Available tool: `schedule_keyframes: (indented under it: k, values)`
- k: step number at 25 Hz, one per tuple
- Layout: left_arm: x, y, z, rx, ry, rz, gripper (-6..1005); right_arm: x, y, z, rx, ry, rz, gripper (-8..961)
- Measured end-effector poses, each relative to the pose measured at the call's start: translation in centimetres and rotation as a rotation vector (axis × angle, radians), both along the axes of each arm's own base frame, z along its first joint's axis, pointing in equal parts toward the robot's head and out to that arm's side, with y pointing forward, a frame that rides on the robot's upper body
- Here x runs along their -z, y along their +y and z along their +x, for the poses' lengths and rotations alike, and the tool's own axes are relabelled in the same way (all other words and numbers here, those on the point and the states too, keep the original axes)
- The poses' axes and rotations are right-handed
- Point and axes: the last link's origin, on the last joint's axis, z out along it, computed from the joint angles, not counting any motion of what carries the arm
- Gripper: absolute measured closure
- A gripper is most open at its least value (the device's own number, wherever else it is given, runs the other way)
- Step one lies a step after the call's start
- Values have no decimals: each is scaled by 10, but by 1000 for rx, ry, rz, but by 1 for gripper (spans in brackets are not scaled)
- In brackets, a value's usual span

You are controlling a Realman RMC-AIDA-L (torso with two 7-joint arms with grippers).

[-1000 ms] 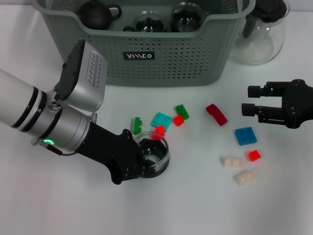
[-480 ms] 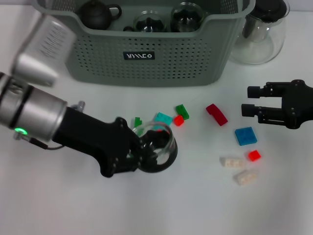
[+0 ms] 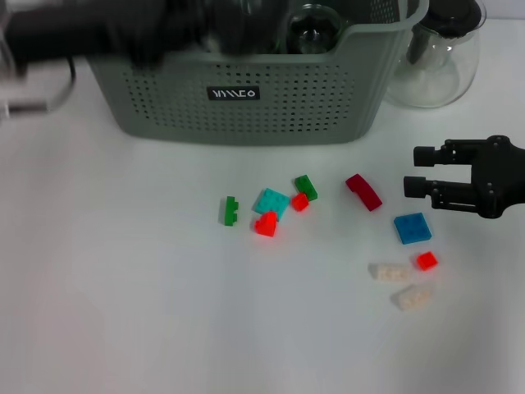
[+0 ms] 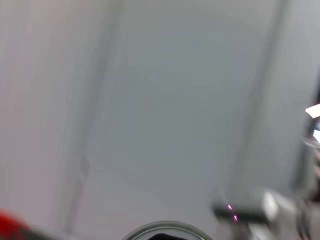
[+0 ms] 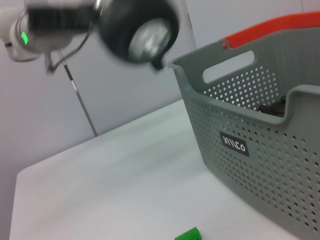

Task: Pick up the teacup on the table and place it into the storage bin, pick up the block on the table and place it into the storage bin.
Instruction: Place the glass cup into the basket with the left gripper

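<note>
My left gripper (image 3: pixel 225 18) is a dark smear above the storage bin (image 3: pixel 246 107) at the top of the head view. In the right wrist view the left gripper (image 5: pixel 135 30) hangs above the storage bin's (image 5: pixel 260 145) rim, shut on the glass teacup (image 5: pixel 147 40). The teacup's rim (image 4: pixel 165 231) shows in the left wrist view. Loose blocks lie on the table: a green one (image 3: pixel 230 211), a teal one (image 3: pixel 271 201), a red one (image 3: pixel 265 223) and a blue one (image 3: pixel 412 227). My right gripper (image 3: pixel 417 170) hovers open at the right, beside a dark red block (image 3: pixel 363 191).
A clear glass pitcher (image 3: pixel 435 57) stands right of the bin. A glass cup (image 3: pixel 312 29) sits inside the bin. Further small blocks, red (image 3: pixel 426 261) and white (image 3: pixel 390 271), lie near the right gripper. A green block (image 5: pixel 187 234) shows below the bin in the right wrist view.
My left arm lifted the teacup off the table beside the red block and swung it up and back over the storage bin. The right arm has not moved.
</note>
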Motion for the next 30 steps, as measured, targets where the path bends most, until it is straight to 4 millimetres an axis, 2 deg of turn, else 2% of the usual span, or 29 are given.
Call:
schedule_keyframes:
  k: [2,4,6,9,11,14,19,22,26,30]
  values:
    - [-12,17,13,-37,2,32,920,1,0,-1,-2,1,-2,357]
    - [-26,43,36,-88,39,50,917,2,0,-2,-6,2,-5,357]
    - [-29,65,58,-130,106,45,915,3,1,-3,-8,2,-7,357]
    - [-20,98,85,-219,271,57,912,3,1,-3,-9,3,-8,357]
    - [-11,113,94,-272,379,73,909,3,1,-3,-8,3,-8,358]
    - [15,133,107,-331,578,93,906,4,1,-3,-6,1,-4,358]
    - [64,146,103,-378,851,140,900,4,1,-3,-4,1,-4,357]
    - [86,145,95,-388,914,160,897,4,0,-2,-1,1,-5,358]
    - [105,145,84,-393,959,200,892,4,0,-1,0,1,-5,358]
    - [114,143,76,-392,974,212,888,5,0,-1,1,1,-5,358]
